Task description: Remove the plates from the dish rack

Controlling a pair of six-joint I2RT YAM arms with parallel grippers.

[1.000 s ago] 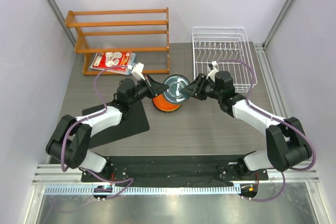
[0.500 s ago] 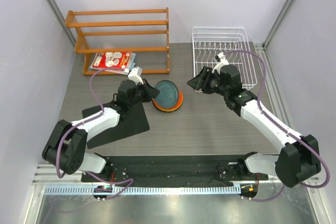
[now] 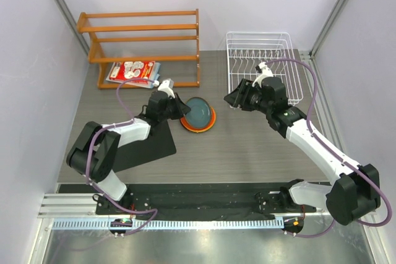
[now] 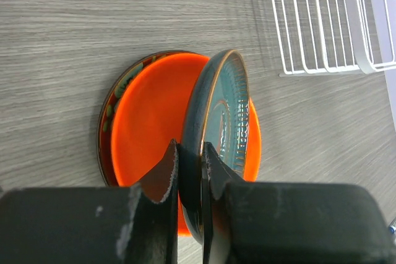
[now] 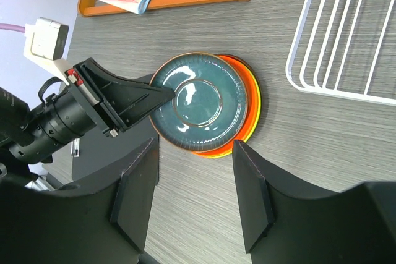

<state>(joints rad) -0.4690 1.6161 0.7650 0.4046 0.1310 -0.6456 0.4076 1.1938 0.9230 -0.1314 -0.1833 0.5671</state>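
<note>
The dark teal plate (image 3: 198,112) rests tilted on a stack of plates in the middle of the table, over the bright orange plate (image 4: 148,119) and the dark red plate (image 4: 111,106). A lime green edge (image 5: 251,131) shows under the orange one. My left gripper (image 3: 177,107) is shut on the teal plate's near rim (image 4: 189,149). My right gripper (image 3: 232,99) is open and empty, hovering right of the stack beside the white wire dish rack (image 3: 260,66), which holds no plates. The stack lies between the right fingers (image 5: 133,187) in the right wrist view.
The orange wooden slatted shelf (image 3: 145,44) stands at the back left with a red-and-white booklet (image 3: 132,71) under it. A black mat (image 3: 145,146) lies under the left arm. The rack's wires (image 4: 322,23) are just right of the stack.
My right gripper let go of the teal plate and pulled back toward the rack. My left gripper lowered the plate onto the orange plate.
</note>
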